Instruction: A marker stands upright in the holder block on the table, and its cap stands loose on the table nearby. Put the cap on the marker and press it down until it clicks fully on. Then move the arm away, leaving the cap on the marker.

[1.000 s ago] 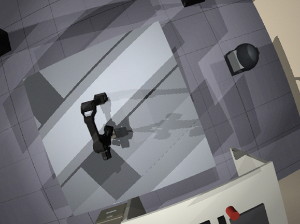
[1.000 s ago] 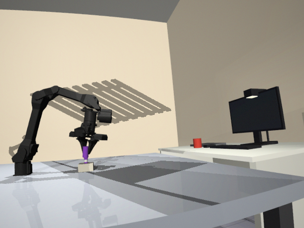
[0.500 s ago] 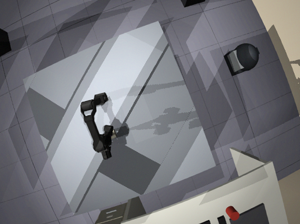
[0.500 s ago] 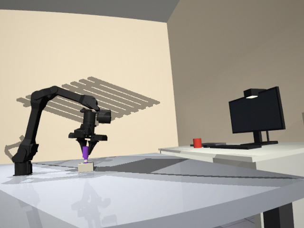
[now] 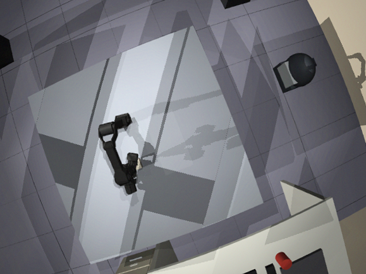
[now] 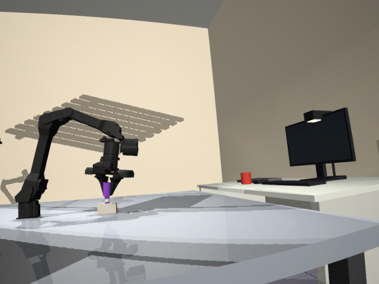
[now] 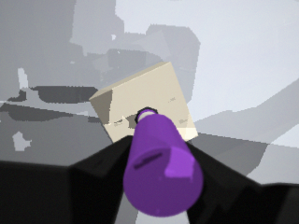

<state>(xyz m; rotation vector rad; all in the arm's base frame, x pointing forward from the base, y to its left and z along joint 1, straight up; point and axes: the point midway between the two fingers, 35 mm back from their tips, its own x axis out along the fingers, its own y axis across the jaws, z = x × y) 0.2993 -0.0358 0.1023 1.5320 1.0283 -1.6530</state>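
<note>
Your gripper has its dark, tapering fingers closed on the smooth purple cap, a round-ended cylinder. The cap sits upright over the purple marker in the pale, square-edged block on the glossy grey table. From these angles, you probably can't judge whether it is fully seated.

"Can you read any lettering, label, brand, number or sign in your three views?"

"No, you have no readable text in any of them. In your wrist view, near the lower middle of the frame, you do get a dark slanted streak, but you can't make out a letter or a number in it."
</note>
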